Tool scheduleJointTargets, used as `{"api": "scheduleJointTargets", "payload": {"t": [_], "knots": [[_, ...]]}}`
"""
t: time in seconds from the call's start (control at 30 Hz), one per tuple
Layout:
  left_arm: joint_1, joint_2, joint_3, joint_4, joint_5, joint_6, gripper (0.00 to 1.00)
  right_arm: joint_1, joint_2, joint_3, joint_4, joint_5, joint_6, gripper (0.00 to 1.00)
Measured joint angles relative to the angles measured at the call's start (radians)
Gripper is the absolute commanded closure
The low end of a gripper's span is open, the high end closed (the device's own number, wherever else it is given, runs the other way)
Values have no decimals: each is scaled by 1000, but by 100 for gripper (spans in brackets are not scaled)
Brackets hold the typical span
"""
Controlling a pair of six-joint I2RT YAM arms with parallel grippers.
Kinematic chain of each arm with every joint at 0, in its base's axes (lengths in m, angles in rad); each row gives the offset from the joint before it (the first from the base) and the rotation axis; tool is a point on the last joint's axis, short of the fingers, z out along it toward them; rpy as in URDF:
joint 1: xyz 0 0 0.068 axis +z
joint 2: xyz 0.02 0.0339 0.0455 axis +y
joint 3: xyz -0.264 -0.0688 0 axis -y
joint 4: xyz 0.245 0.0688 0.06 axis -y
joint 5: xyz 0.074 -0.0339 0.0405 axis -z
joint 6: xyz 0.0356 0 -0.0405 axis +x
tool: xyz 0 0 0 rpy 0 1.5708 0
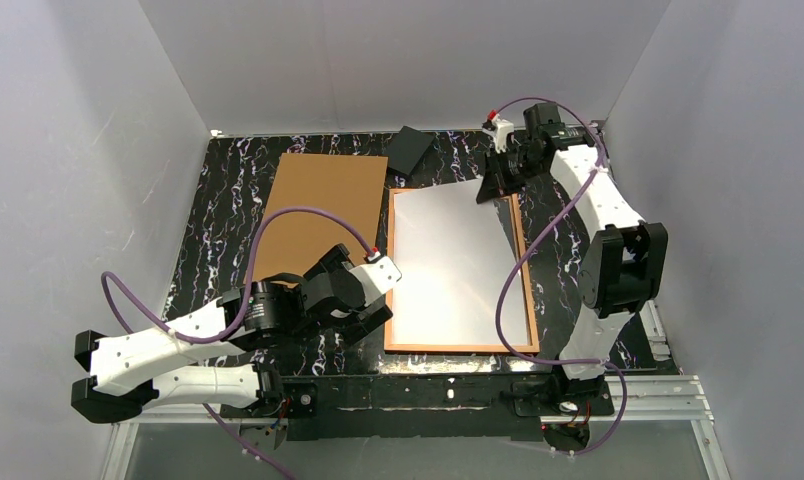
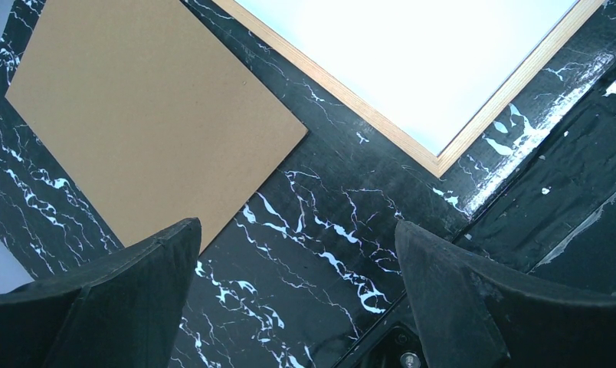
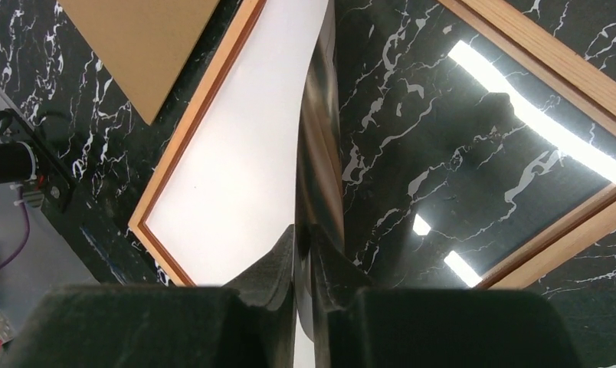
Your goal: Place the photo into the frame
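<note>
White-backed photo (image 1: 458,265) w/ far corner up

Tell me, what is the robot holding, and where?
The right gripper pinches the photo by its raised far right corner; the left gripper is open and holds nothing.

No lettering, label, brand, number or sign is readable anywhere, whether on the frame (image 1: 458,348), the photo (image 1: 453,270), the brown board (image 1: 318,210) or the marbled table (image 1: 218,220).
</note>
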Motion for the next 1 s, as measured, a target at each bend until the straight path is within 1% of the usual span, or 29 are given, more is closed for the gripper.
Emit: {"api": "scheduleJointTargets", "payload": {"t": [0.13,0.3,0.33,0.37,0.43,0.47,0.67,0.83,1.0], "knots": [[0,0,0,-1,0,0,0,0,-2,-18,11,11,21,66],[0,0,2,-6,-4,0,0,0,-22,-18,25,47,42,53],[0,0,3,-8,-5,0,0,0,-33,-18,32,65,50,40],[0,0,4,-9,-6,0,0,1,-40,-18,35,76,55,32],[0,1,6,-14,-11,-3,0,2,-75,-32,57,125,77,24],[0,2,7,-18,-13,-5,0,2,-94,-39,68,146,87,22],[0,18,19,-31,-26,-23,0,2,-253,-110,150,269,121,17],[0,41,24,-37,-40,-50,0,2,-359,-150,193,335,146,15],[0,100,77,-75,-69,-114,0,2,-456,-223,219,394,195,15]]}}
